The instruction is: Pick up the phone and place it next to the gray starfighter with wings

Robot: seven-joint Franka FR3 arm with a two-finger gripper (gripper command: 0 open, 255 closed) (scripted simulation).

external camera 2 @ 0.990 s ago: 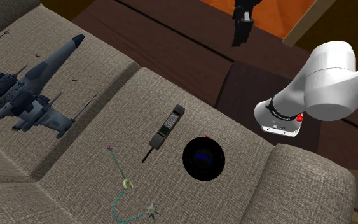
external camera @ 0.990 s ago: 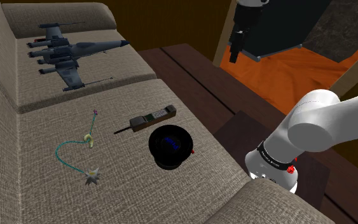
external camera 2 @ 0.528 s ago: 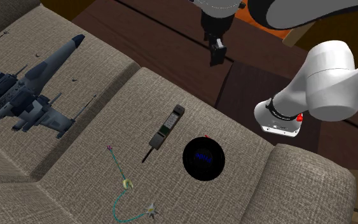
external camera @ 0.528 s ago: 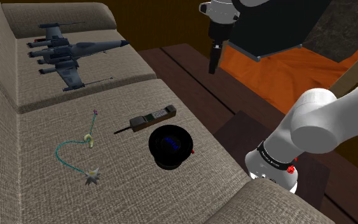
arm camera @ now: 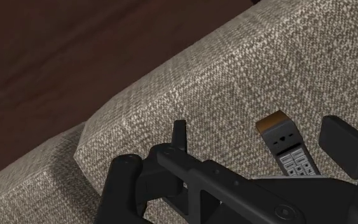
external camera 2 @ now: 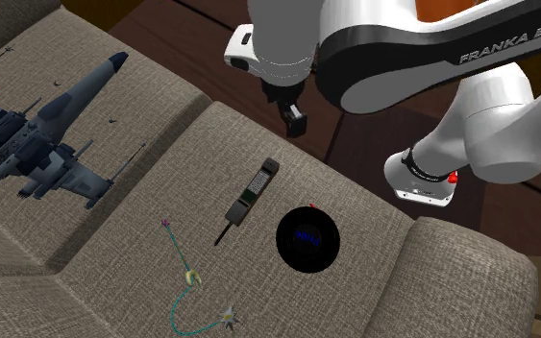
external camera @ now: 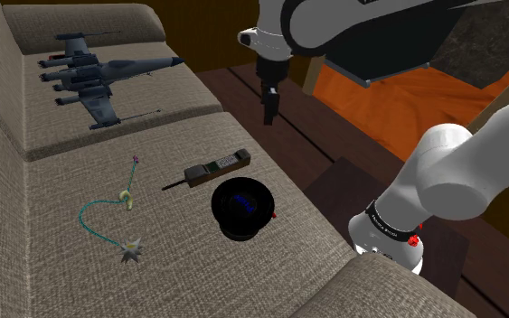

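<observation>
The phone [external camera: 216, 168] [external camera 2: 252, 190] is a dark brick handset with a brown end and a thin antenna. It lies flat on the beige sofa seat [external camera: 53, 271]. My black gripper [external camera: 268, 111] [external camera 2: 295, 119] hangs open in the air above the seat's front edge. It is a short way from the phone and not touching it. In the wrist view the phone's [arm camera: 289, 150] keypad end lies ahead, between my parted fingers [arm camera: 180, 133] and nearer the other one. The gray starfighter with wings [external camera: 94, 77] [external camera 2: 37, 139] rests on the adjoining cushion, well beyond the phone.
A black round object [external camera: 241, 208] [external camera 2: 307, 237] sits on the seat right beside the phone. A teal cord with a small star [external camera: 108, 221] [external camera 2: 193, 288] lies farther along the cushion. Dark wooden floor [external camera 2: 258, 48] and an orange rug [external camera: 397, 99] lie off the sofa's front edge.
The arm has swung down and toward the sofa, carrying the gripper from over the orange rug to above the seat's front edge near the phone. The fingers stayed open.
</observation>
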